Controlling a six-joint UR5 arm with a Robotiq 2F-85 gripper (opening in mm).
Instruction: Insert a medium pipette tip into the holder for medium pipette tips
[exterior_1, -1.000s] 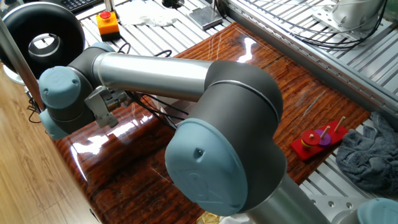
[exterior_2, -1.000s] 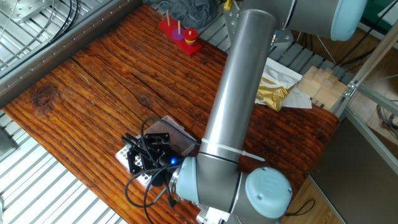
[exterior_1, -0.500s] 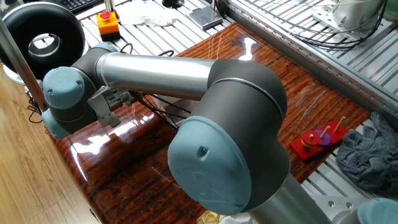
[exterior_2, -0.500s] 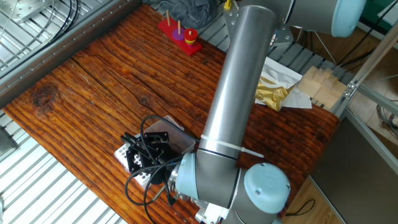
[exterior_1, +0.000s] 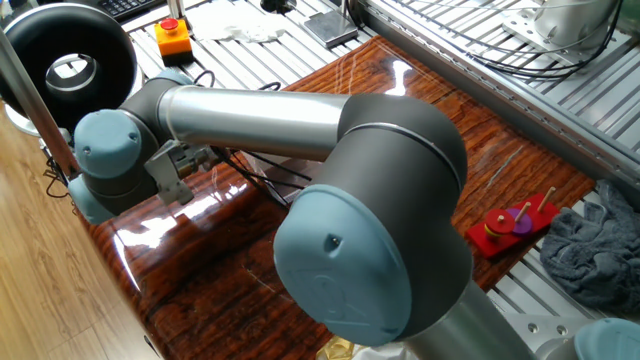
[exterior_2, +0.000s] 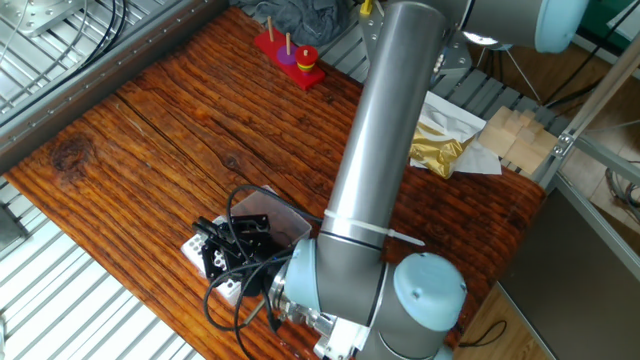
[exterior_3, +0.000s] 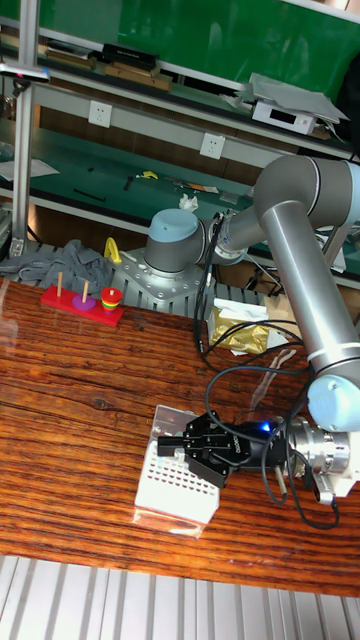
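Wooden table (exterior_3: 80, 370) | holder (exterior_3: 178, 481): clear box, white hole grid | hand (exterior_3: 172, 446) above, closure unclear, possibly together

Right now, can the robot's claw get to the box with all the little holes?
Probably yes. The gripper already hangs over the holder's white grid, its clear lid open, with nothing between them.

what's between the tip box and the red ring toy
Only bare wood tabletop lies between the tip box and the red ring toy, seen in the tall view.
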